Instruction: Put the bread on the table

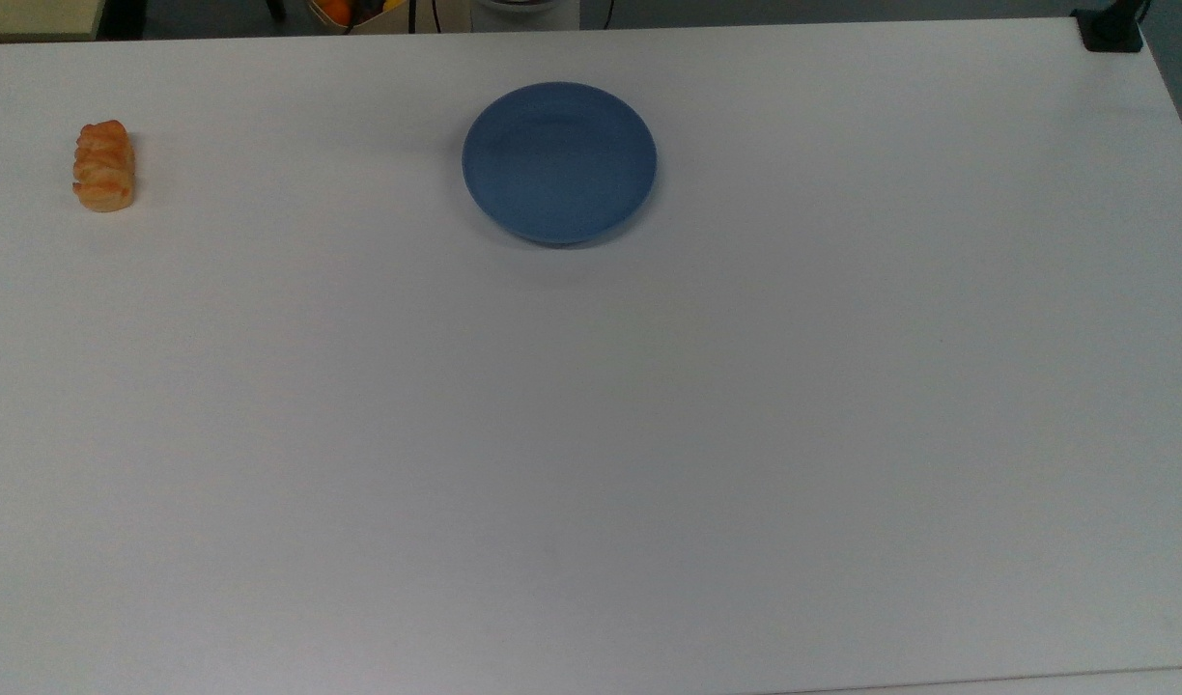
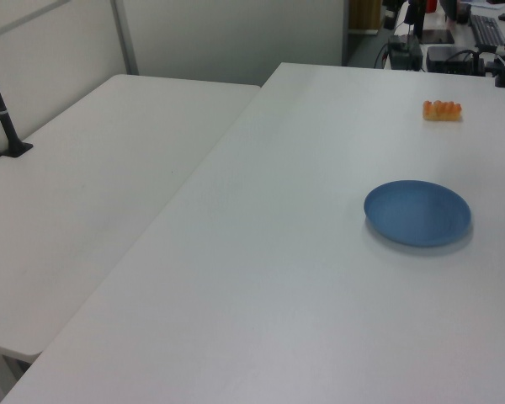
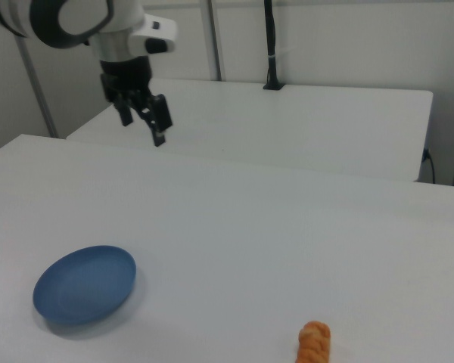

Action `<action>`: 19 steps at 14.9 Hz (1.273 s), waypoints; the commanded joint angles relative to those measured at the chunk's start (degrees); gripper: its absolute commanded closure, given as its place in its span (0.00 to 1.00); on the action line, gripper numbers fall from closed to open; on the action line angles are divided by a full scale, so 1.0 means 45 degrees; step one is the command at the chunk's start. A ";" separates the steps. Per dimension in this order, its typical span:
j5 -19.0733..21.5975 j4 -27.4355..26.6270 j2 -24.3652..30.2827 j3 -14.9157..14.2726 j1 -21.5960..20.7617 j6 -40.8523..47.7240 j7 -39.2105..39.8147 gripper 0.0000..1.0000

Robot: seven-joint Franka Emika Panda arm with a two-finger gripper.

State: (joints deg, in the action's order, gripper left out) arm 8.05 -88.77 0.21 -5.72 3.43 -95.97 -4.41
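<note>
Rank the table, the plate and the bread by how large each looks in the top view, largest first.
1. Table: takes up nearly the whole picture.
2. Plate: a mid-sized blue round near the top view's upper middle.
3. Bread: smallest, a short loaf by the top view's left edge, clearly shorter than the plate is wide.

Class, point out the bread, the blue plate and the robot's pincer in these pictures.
bread (image 1: pixel 103 165), top view, middle of its ridged crust.
blue plate (image 1: pixel 558 161), top view, centre of its bare floor.
pincer (image 3: pixel 144 119), right view, midway between its open fingertips.
</note>
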 commanded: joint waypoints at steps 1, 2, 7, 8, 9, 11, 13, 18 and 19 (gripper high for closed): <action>0.0145 -0.0488 0.0656 0.0996 0.0038 0.0623 -0.0525 0.00; 0.0145 -0.0508 0.0715 0.1114 -0.0058 0.0643 -0.0524 0.00; 0.0087 -0.1113 0.0755 0.1135 -0.1055 0.0605 -0.0058 0.00; 0.0028 -0.1211 0.0735 0.1115 -0.1326 0.0430 0.0312 0.00; -0.0069 -0.1308 0.0658 0.1019 -0.1696 0.0254 0.0857 0.00; -0.0050 -0.1426 0.0618 0.0959 -0.1719 -0.0136 0.1717 0.00; -0.0070 -0.1427 0.0521 0.0920 -0.1720 -0.0488 0.2674 0.00; -0.0714 -0.1427 0.0344 0.0628 -0.1817 -0.1505 0.3031 0.00; -0.0734 -0.1446 0.0383 0.0434 -0.1895 -0.1467 0.3011 0.00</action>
State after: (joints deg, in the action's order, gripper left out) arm 6.13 -94.05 1.11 -1.24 -3.35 -101.18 8.40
